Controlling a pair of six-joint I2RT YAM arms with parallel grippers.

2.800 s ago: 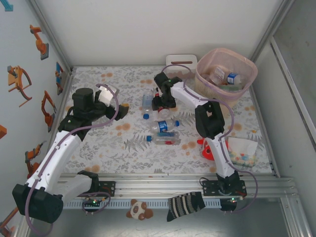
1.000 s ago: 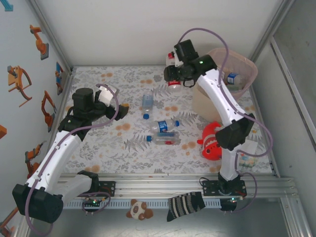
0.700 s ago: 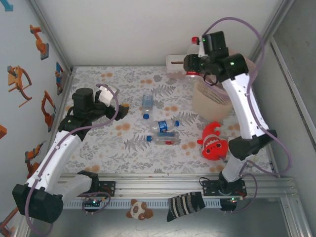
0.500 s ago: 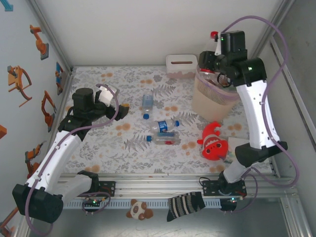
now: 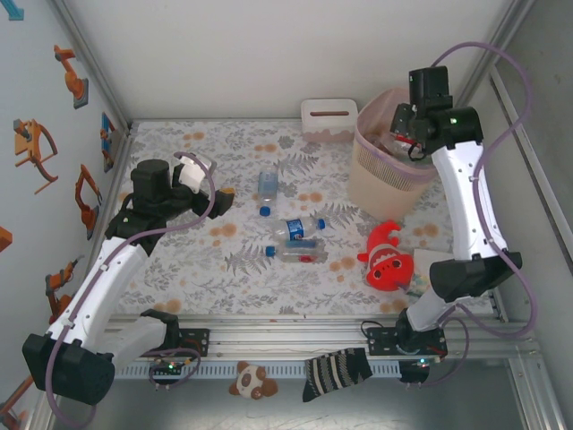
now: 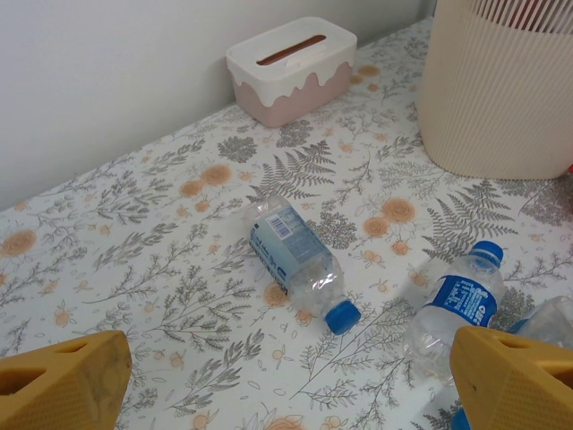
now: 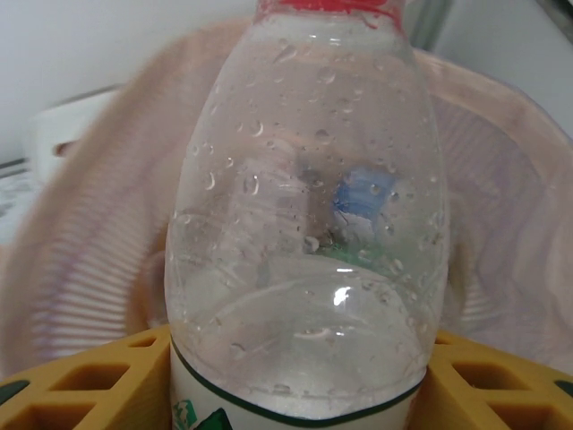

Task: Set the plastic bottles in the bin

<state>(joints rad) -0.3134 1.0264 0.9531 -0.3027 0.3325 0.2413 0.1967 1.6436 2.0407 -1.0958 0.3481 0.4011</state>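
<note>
Right gripper (image 5: 407,134), upper right of the overhead view – clamped on a clear plastic bottle with a red cap (image 7: 304,215). The yellow fingers (image 7: 89,381) press its lower body from both sides, cap pointing away from the wrist. It hangs over the mouth of the tall pale pink-beige lattice-sided plastic bin (image 5: 376,184).

Left gripper (image 6: 286,394) – jaws spread wide, holding nothing, above the floral table mat (image 6: 161,233). Lying on the mat:
- a clear bottle with a blue cap (image 6: 295,260), mid-frame
- a blue-labelled bottle (image 6: 452,305), lower right
- a third clear bottle (image 5: 300,253), just below the blue-labelled one in the overhead view

A white slotted tissue box (image 6: 291,67) stands at the back wall.
</note>
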